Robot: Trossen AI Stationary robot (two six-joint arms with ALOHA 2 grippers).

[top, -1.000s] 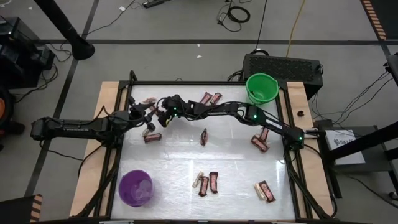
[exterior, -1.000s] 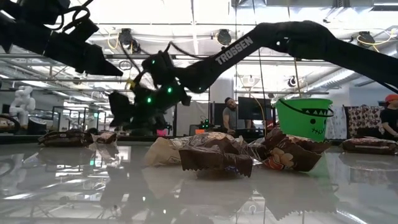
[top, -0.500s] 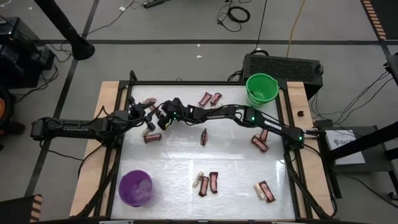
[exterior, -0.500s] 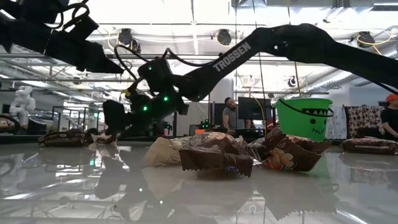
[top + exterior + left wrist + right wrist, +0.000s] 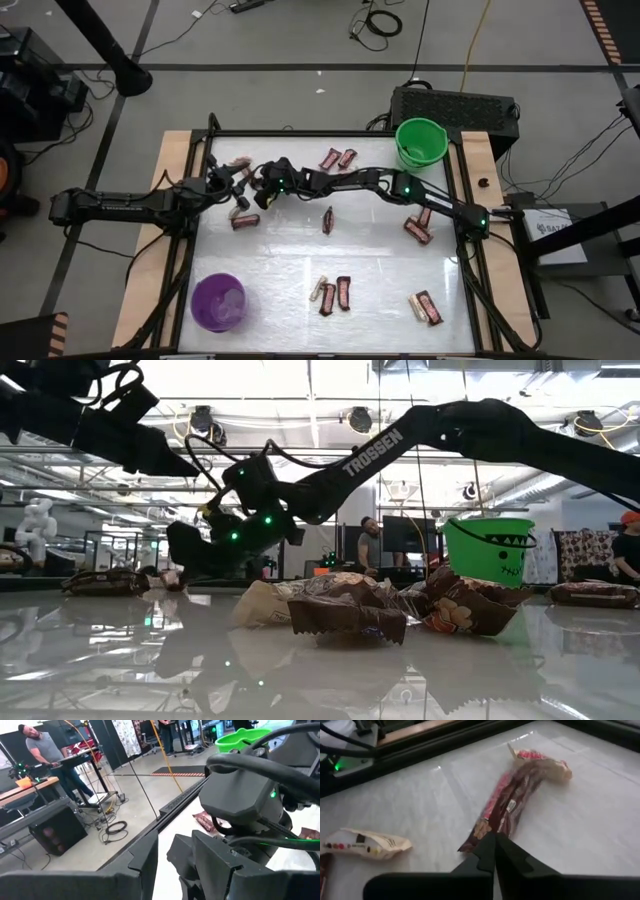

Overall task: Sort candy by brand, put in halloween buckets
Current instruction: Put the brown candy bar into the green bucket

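- Two buckets: the purple bucket [image 5: 218, 302] stands at the near left corner of the table [image 5: 270, 262], the green bucket [image 5: 420, 141] at the far right corner.
- About fourteen candy bars lie scattered between the buckets.
- The left gripper [image 5: 240, 184] is far from the purple bucket; its jaws are part open.
- The right gripper [image 5: 495, 849] has its jaws together, pinching the end of a dark red-brown bar [image 5: 512, 800]; a pale bar [image 5: 365, 842] lies near it.

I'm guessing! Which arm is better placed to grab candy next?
Right: the right gripper sits at the end of the dark red-brown wrapped candy bar; the open left gripper hovers beside.
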